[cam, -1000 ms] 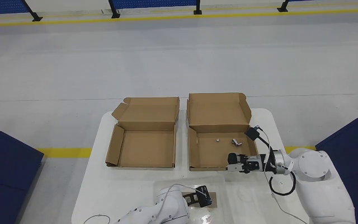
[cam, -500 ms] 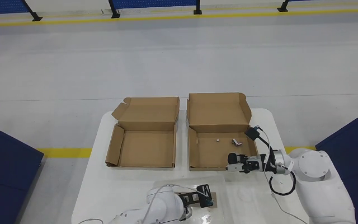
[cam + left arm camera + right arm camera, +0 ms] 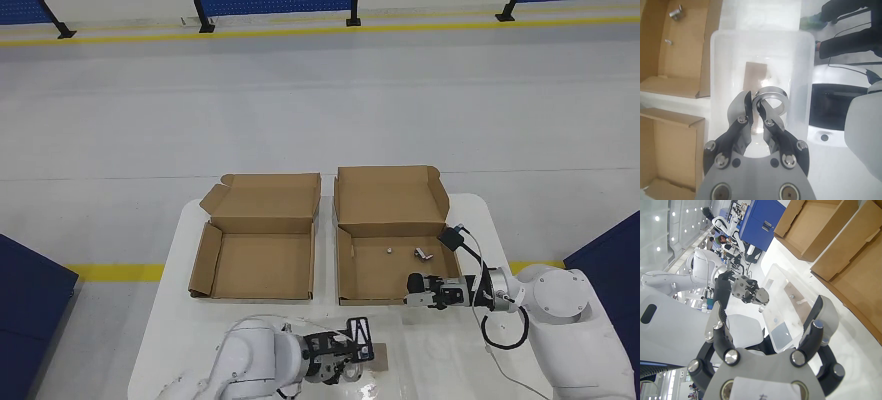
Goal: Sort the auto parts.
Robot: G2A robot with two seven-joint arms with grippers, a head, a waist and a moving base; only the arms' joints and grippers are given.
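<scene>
My left gripper (image 3: 755, 106) is shut on the rim of a silver metal ring (image 3: 772, 101) and holds it above a clear plastic bin (image 3: 800, 79) at the table's front. In the top view the left gripper (image 3: 355, 340) sits over that bin (image 3: 330, 340). From the right wrist view the left gripper (image 3: 761, 301) hangs over the bin (image 3: 780, 330) with the ring (image 3: 761, 308) in it. My right gripper (image 3: 770, 313) is open and holds nothing; it (image 3: 412, 290) hovers at the front right corner of the right cardboard box (image 3: 350, 270).
Two open cardboard boxes stand side by side behind the bin. The left box (image 3: 262, 265) looks bare; the right one holds two small metal parts (image 3: 388, 249) (image 3: 421, 252). A brown card (image 3: 755, 75) and small bits lie in the bin.
The left arm has swung round at the table's front, and its gripper has shifted a little toward the boxes. The right arm has kept still.
</scene>
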